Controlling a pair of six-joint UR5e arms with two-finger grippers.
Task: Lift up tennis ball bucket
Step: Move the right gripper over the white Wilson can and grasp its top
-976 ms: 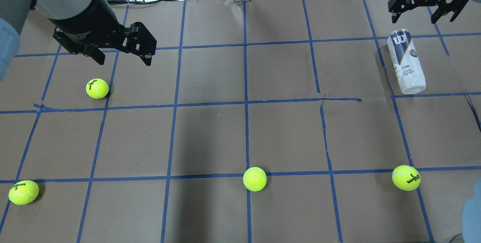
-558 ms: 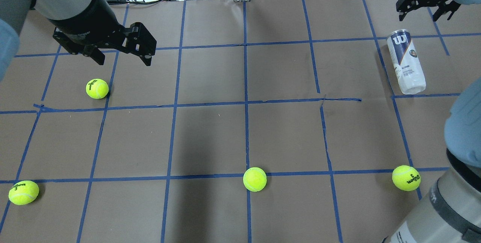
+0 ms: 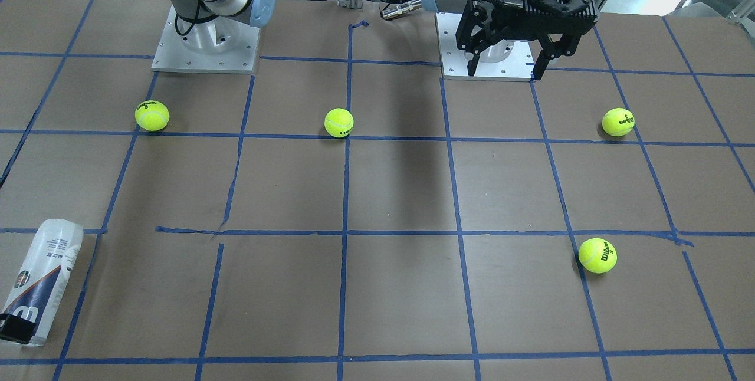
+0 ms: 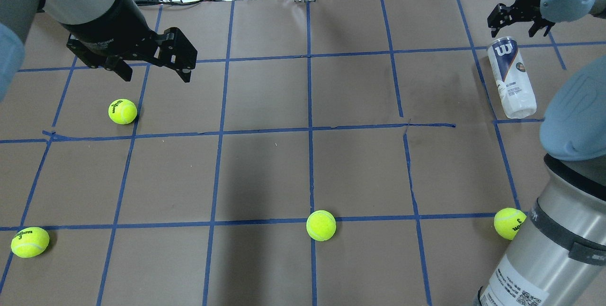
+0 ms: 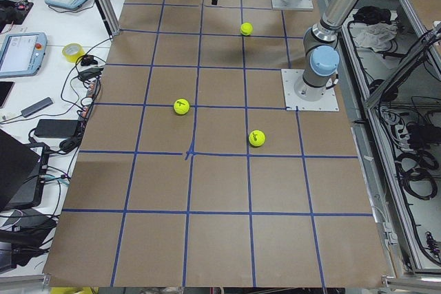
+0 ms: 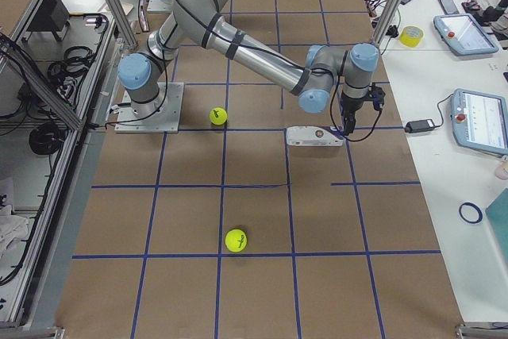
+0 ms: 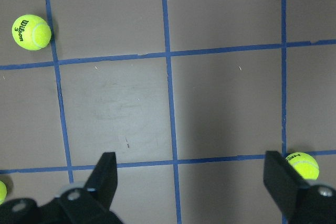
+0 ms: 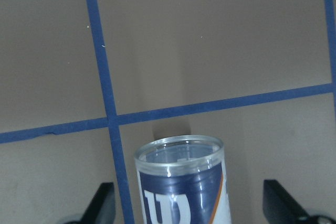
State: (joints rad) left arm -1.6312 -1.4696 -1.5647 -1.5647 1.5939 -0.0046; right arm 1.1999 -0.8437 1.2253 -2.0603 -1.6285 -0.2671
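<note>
At the far right of the brown-papered table [image 4: 265, 97], as the overhead view has it, the tennis ball bucket [image 4: 511, 78] lies on its side, with its clear-rimmed end pointing away from the robot and its "W" label facing up. Just beyond that rimmed end hangs the right gripper [image 4: 515, 27], jaws spread wide. In the right wrist view, one finger [image 8: 102, 205] shows on each side of the bucket's rim [image 8: 181, 150], and neither touches it. The gripper is higher than the bucket, not level with it. Well away from the bucket, across the table's far side, the left gripper [image 4: 156, 74] hovers with its jaws also apart and nothing between them. One tennis ball [image 4: 122, 111] rests just below and nearer than that gripper. Three more lie along the robot's edge, well apart from the bucket: one ball [image 4: 509, 223] on the bucket's side, partly hidden behind the right arm, a middle ball [image 4: 321, 225], and a far-left ball [image 4: 30, 242].
</note>
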